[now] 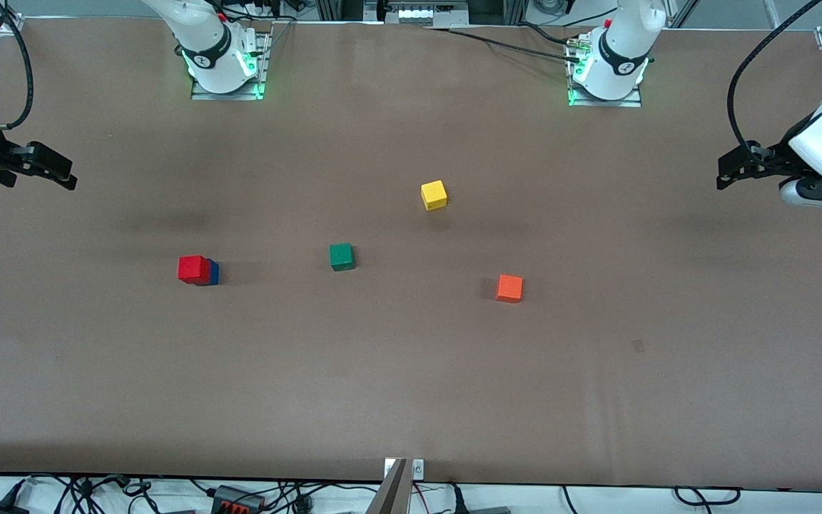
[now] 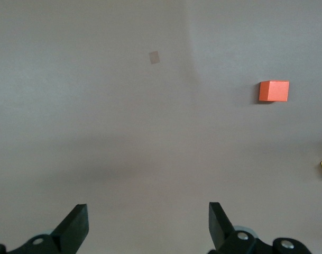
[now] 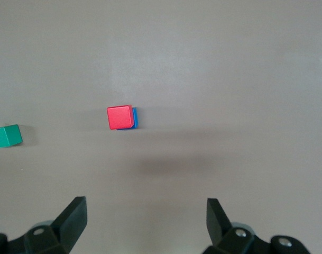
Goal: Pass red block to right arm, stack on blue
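Note:
The red block [image 1: 193, 268] sits on top of the blue block [image 1: 214, 273], toward the right arm's end of the table. Only a thin edge of the blue block shows beside the red one. The right wrist view shows the same stack, red block [image 3: 119, 117] over blue block [image 3: 134, 118]. My right gripper [image 1: 54, 169] is open and empty, raised over the right arm's end of the table, apart from the stack; its fingers [image 3: 73, 217] are spread wide. My left gripper [image 1: 725, 170] is open and empty over the left arm's end of the table, its fingers [image 2: 76, 225] spread over bare table.
A green cube [image 1: 341, 256] lies mid-table, also in the right wrist view [image 3: 6, 136]. A yellow cube [image 1: 434, 195] lies farther from the front camera. An orange cube [image 1: 509, 288] lies toward the left arm's end, also in the left wrist view [image 2: 273, 90].

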You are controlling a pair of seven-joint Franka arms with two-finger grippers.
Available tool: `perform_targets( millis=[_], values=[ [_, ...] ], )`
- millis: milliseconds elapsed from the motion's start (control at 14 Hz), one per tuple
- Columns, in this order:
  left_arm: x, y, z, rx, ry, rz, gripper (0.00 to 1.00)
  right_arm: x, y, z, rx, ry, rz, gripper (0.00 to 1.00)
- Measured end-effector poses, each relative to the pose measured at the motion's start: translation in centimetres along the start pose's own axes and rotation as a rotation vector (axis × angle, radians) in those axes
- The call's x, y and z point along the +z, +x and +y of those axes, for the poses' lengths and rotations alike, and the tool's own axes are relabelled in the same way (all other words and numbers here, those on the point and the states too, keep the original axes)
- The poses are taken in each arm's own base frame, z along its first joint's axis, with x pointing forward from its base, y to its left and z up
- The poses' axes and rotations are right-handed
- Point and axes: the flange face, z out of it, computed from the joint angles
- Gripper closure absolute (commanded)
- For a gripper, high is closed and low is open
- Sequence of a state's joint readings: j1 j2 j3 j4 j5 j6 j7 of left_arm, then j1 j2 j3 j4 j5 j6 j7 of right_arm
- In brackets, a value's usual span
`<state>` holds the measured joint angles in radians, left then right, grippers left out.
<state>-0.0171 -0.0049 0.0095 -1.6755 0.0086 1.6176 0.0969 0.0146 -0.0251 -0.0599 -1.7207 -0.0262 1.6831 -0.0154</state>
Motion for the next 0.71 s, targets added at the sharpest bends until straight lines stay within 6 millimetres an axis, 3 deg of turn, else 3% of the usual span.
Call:
perform_targets(
  millis=[500, 714],
  values=[
    [0.0, 0.0, 0.0, 0.000, 0.000, 0.000, 0.00, 0.6, -0.2, -0.1, -0.003, 0.001, -0.003, 0.00],
    [0.0, 0.0, 0.0, 0.000, 0.000, 0.000, 0.00, 1.5, -1.3, -0.1, -0.004, 0.003, 0.014, 0.00]
  ],
)
